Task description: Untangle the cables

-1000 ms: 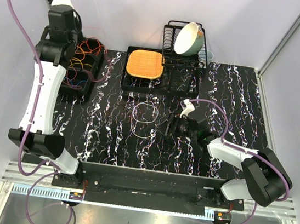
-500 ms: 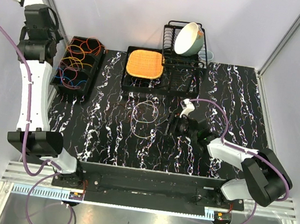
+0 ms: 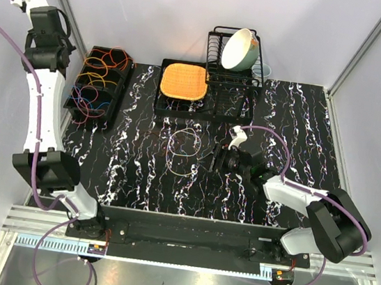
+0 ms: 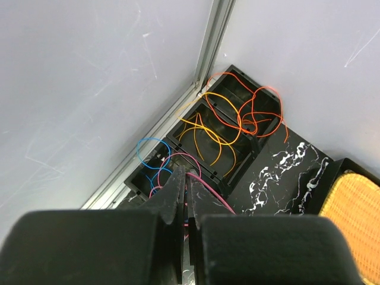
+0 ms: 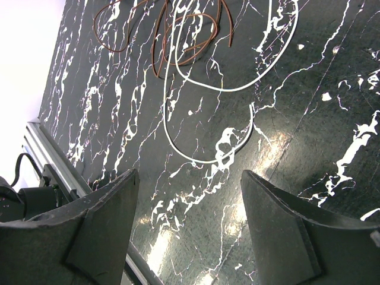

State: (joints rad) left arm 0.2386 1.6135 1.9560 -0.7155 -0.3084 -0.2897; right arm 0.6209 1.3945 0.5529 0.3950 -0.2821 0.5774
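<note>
Left wrist view: my left gripper is pinched tight on a pink cable, high above the black tray of tangled cables at the table's ten o'clock. My right gripper gapes wide and empty, at three o'clock of the loose loops mid-table.

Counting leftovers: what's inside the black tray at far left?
Orange cables, yellow cables and blue cables; the left gripper, pinching a pink cable, partly covers the nearest compartment.
</note>
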